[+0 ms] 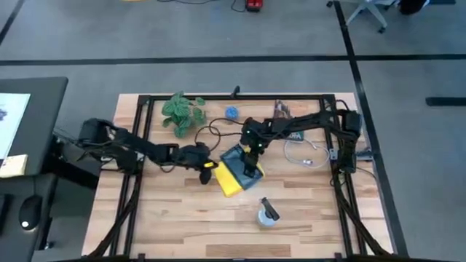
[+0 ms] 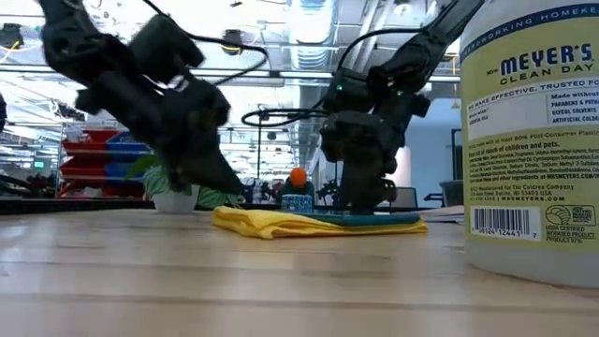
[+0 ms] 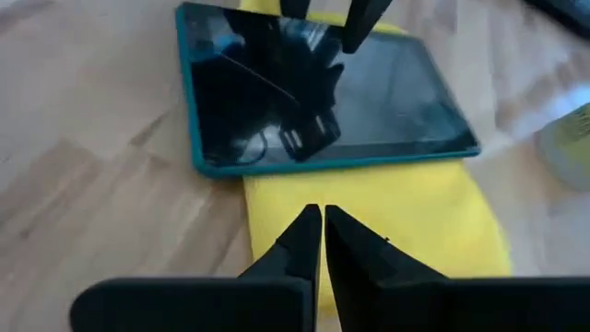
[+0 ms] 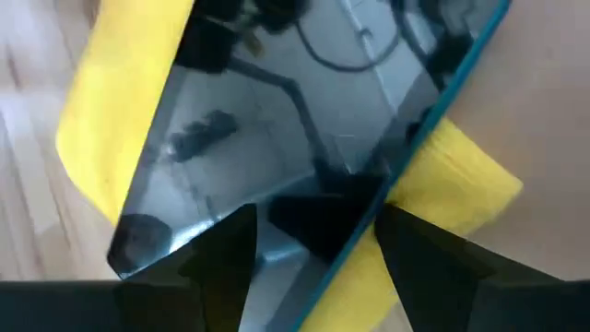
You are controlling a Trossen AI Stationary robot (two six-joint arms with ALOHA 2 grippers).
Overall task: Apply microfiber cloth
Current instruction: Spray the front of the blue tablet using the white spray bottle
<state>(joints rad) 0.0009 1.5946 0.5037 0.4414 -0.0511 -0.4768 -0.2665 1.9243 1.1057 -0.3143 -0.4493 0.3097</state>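
From above, near the middle of the table (image 1: pixel 182 225), the yellow cloth (image 1: pixel 227 183) lies under a tablet (image 1: pixel 242 164), with the left gripper (image 1: pixel 209 166) at its edge and the right gripper (image 1: pixel 254 151) over the tablet. At table height, the cloth (image 2: pixel 271 223) lies flat beneath the tablet (image 2: pixel 374 219), beside a spray bottle (image 2: pixel 533 131). Past the left wrist, fingers (image 3: pixel 300 244) are clenched together over the cloth (image 3: pixel 406 217); past the right wrist, fingers (image 4: pixel 226 254) are spread around the tablet (image 4: pixel 277 138) edge.

"Meyer's Clean Day" on bottle label (image 2: pixel 533 122), barcode digits partly readable
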